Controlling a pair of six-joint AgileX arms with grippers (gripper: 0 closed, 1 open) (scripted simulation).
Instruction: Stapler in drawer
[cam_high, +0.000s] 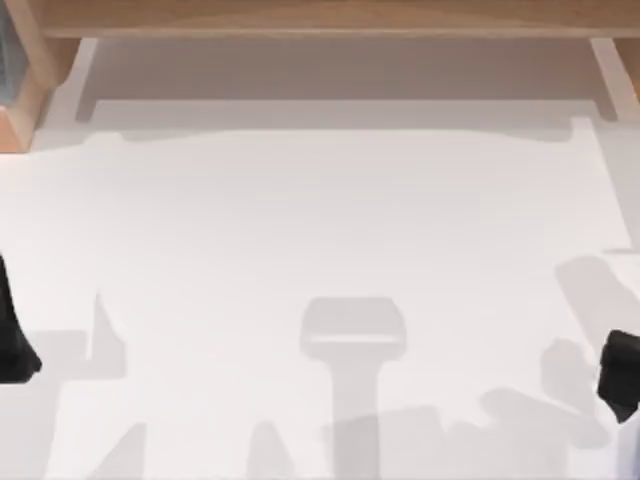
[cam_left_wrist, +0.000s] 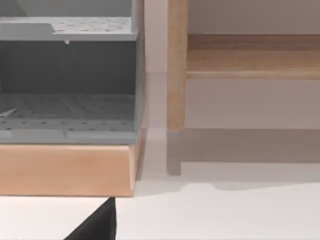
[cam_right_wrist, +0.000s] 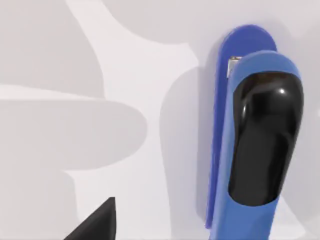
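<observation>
The left end effector (cam_high: 12, 335) sits at the far left edge of the top view, low in the frame, as a dark shape cut by the border; whether it is apart or together I cannot tell, and it touches nothing visible; a black tip of it also pokes in at the lower left of the left wrist view (cam_left_wrist: 97, 225). The right end effector (cam_high: 620, 375) sits at the far right edge of the top view, lower right, also cut by the border; its state I cannot tell either; a black tip shows at the lower left of the right wrist view (cam_right_wrist: 97, 222), apart from the stapler.

The worktop (cam_high: 320, 250) is plain white, crossed by soft grey shadows in the lower half of the top view; along the upper edge runs a pale wooden frame (cam_high: 320, 18), with a wooden corner at upper left. In the left wrist view a grey drawer unit (cam_left_wrist: 67, 80) with perforated shelves stands on a wooden base (cam_left_wrist: 65, 170) at the left, and a wooden post (cam_left_wrist: 176, 65) with a rail stands to its right.

The stapler (cam_right_wrist: 260, 145) lies on the worktop at the right of the right wrist view; it is blue, long and rounded, with a glossy black top pad and a small metal piece near its upper end.
</observation>
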